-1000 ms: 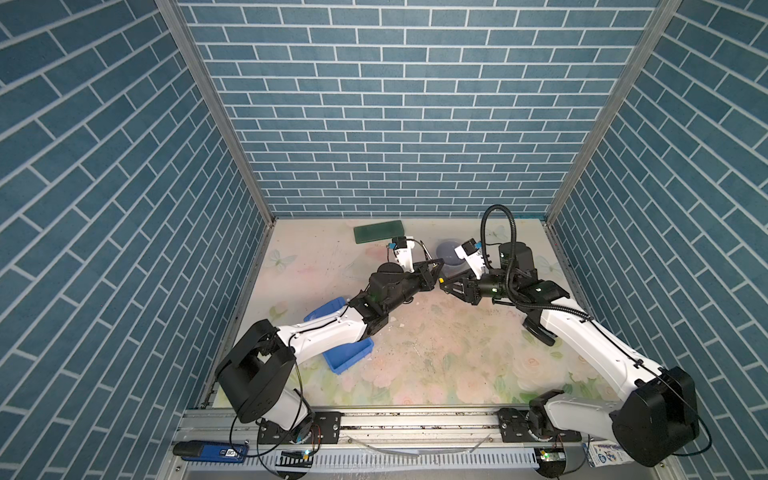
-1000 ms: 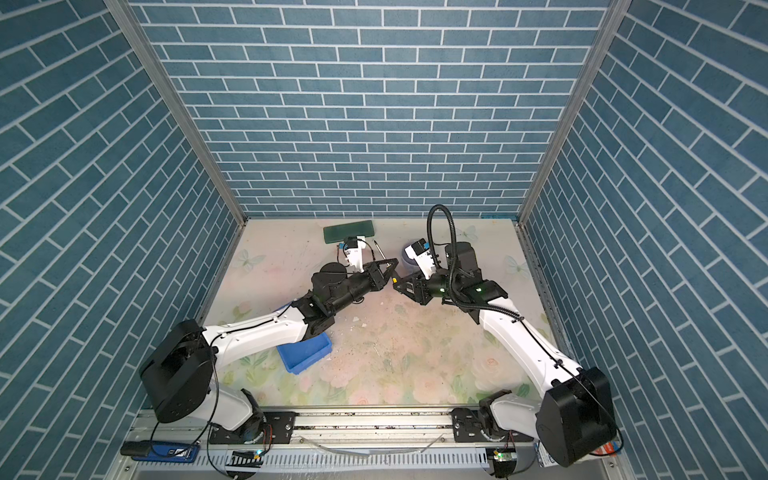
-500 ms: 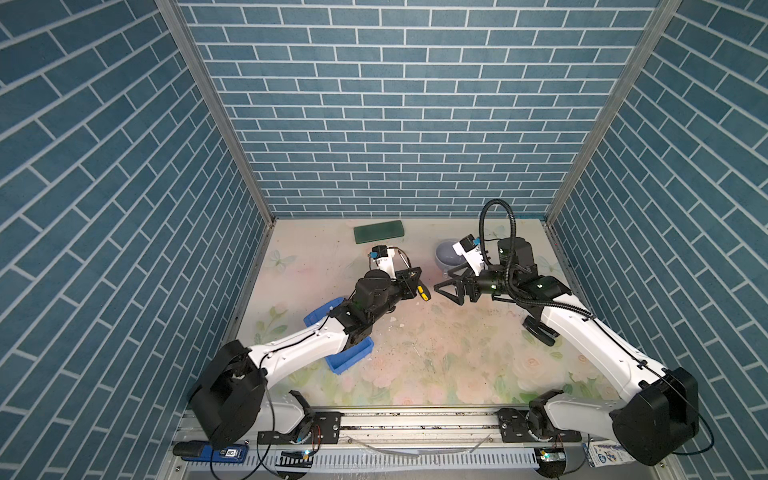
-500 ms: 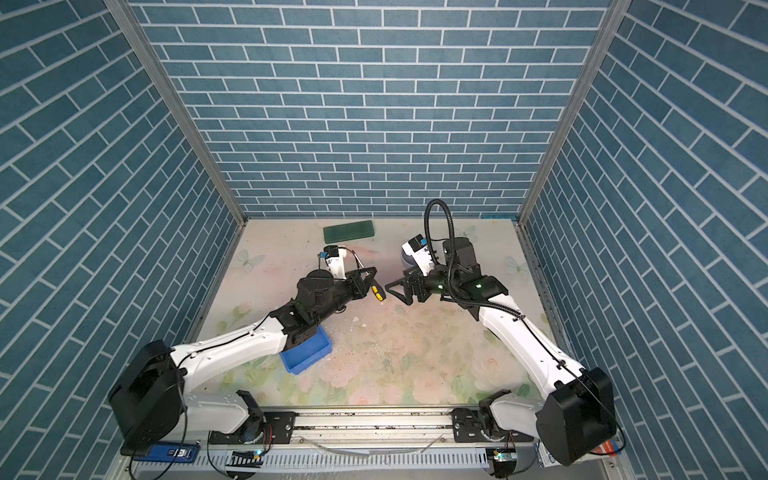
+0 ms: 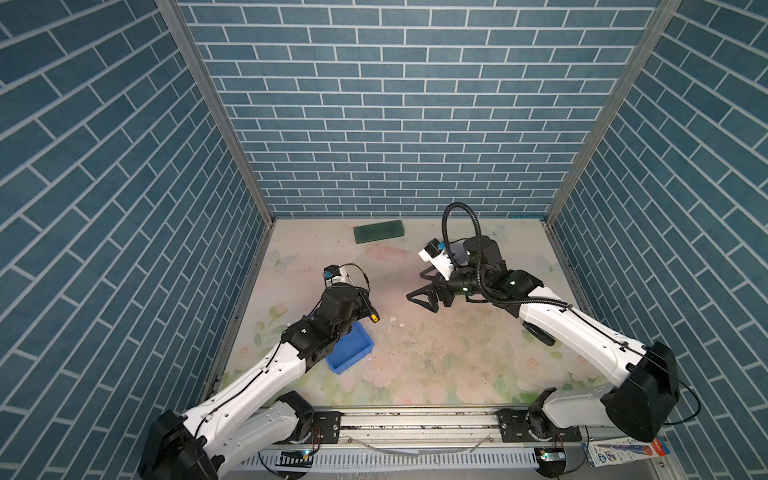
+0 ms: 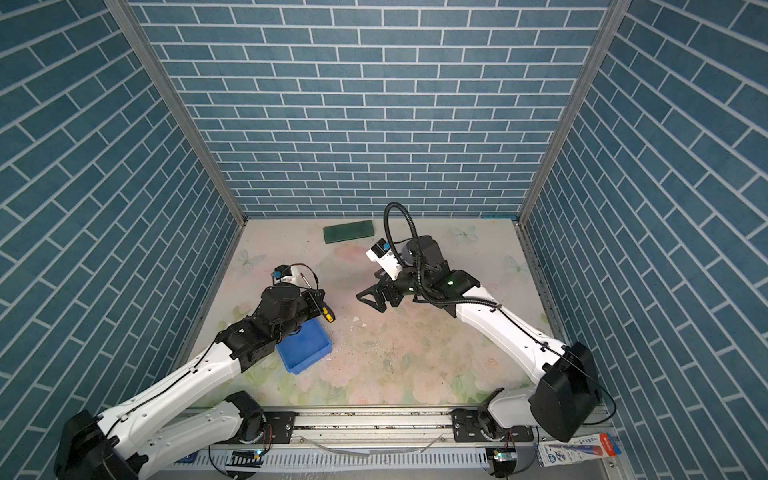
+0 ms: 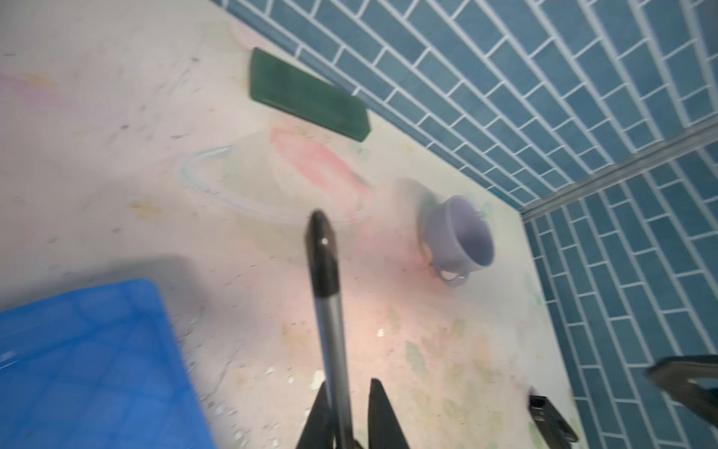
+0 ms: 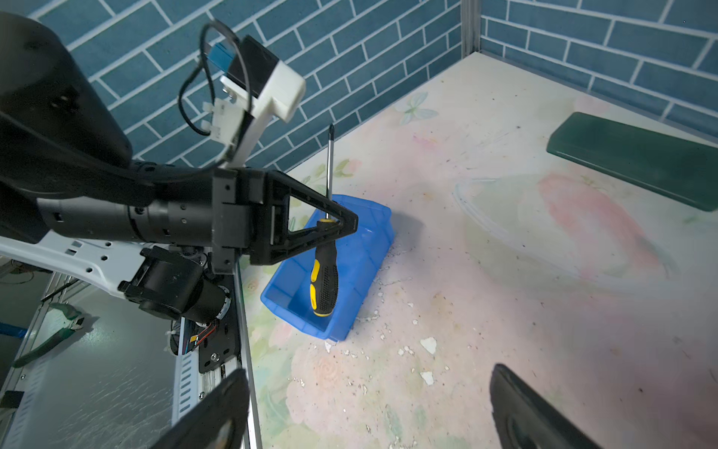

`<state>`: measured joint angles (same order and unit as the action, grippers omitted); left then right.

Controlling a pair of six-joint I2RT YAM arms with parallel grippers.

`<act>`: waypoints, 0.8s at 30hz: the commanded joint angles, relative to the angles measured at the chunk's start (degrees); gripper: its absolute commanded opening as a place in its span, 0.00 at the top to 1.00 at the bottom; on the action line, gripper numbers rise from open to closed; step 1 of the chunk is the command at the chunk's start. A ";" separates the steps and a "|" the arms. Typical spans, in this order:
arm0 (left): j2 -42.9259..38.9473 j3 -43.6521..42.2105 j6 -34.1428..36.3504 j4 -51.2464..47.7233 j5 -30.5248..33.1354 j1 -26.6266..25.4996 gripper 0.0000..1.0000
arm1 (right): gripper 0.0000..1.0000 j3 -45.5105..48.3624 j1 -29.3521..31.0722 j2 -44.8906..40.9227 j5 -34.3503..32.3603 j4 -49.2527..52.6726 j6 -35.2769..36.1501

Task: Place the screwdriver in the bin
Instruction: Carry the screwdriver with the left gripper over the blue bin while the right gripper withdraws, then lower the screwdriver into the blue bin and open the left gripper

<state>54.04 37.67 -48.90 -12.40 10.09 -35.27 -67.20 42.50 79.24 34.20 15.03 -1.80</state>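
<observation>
The left pincer point(image 8: 342, 223) is clamped on the small screwdriver with the thin dark shaft and the black-and-yellow handle point(image 8: 324, 276), gripping it where shaft meets handle, so the tool hangs nearly upright: tip up, heavy handle down. It hangs raised over the shallow bright blue plastic bin point(image 8: 365, 280). In a top view the yellow end point(image 5: 375, 318) looks to sit close to the bin's far rim rather than over its middle, and how far inside it really is cannot be told. That is the main risk: if the pincer lets go here, the handle may strike the rim or land just inside, and the long tool could topple over the low wall onto the floral worktop. A drop from this height could also make it bounce out, or nudge the light bin. The narrow hold on the shaft may let the handle swing during any further move. The right pincer point(image 5: 417, 286) is spread wide and empty, well apart from the bin, and poses no obstacle.
</observation>
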 commanded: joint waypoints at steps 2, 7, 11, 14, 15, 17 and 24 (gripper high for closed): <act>-2.34 -1.82 -1.90 -12.64 -0.30 4.36 0.94 | 0.05 -5.34 3.98 3.16 -1.73 -1.67 4.19; -2.42 -3.58 -1.92 -16.57 -1.50 7.87 0.94 | 0.05 -6.77 7.45 5.69 -1.83 -0.90 6.16; -0.26 -4.52 -1.80 -17.77 -3.80 10.07 0.94 | 0.05 -6.89 9.09 6.19 -2.42 0.61 8.18; 2.06 -5.18 -1.59 -17.44 -4.26 11.04 0.94 | 0.05 -6.66 9.87 6.17 -2.84 1.46 9.19; 3.10 -5.40 -1.40 -17.18 -4.77 11.60 0.94 | 0.05 -6.63 10.09 6.18 -2.92 1.76 9.50; 5.06 -5.59 -0.90 -16.17 -6.13 12.77 0.94 | 0.05 -6.62 10.44 6.27 -3.08 2.20 9.88; 12.15 -5.43 1.04 -12.84 -8.07 14.68 0.94 | 0.05 -6.75 10.58 6.60 -3.44 2.85 10.33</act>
<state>64.38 32.64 -49.50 -26.92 3.05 -21.23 -70.78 52.75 85.41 31.51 16.40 5.26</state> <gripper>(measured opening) 0.167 0.953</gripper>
